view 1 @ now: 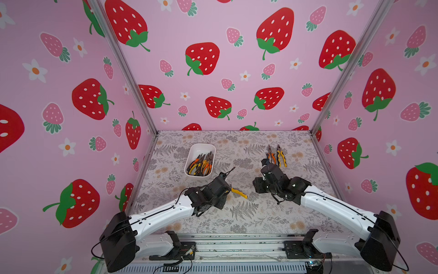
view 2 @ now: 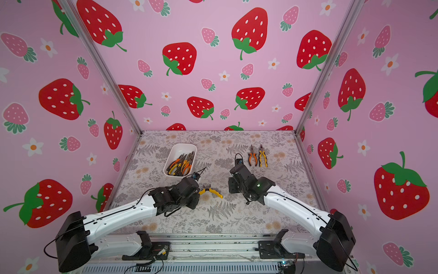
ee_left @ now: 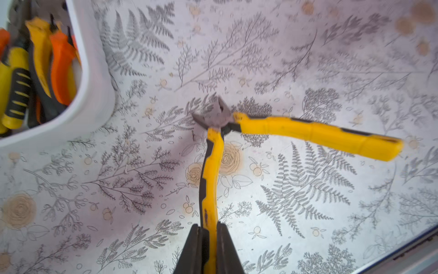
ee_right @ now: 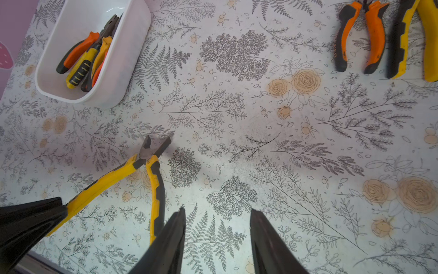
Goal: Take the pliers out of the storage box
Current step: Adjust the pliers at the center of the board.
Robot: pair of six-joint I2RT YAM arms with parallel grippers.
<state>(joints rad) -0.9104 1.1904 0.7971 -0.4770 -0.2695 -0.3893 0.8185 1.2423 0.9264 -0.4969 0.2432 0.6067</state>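
**One pair clear of the box, clamped in the left gripper**

The left gripper (ee_left: 209,229) is clenched tight on one handle of the yellow-handled pliers (ee_left: 213,166). The other handle splays out wide, and the grey head points away from the fingers over the floral table (view 1: 237,213). Whether the head touches the surface, I cannot tell. In both top views this pair sits outside the storage box (view 1: 201,149), just beside its near corner and between the two arms.

In the white box, a pile of pliers (view 1: 200,164) lies with its orange and yellow handles towards the arms.

Over on the right side of the table, well apart from the box, an orange-handled pair (view 1: 271,156) and a yellow-handled pair (view 1: 281,157) lie side by side.

The right gripper (ee_right: 216,210) hovers near them, jaws parted, with nothing between them but bare tabletop.
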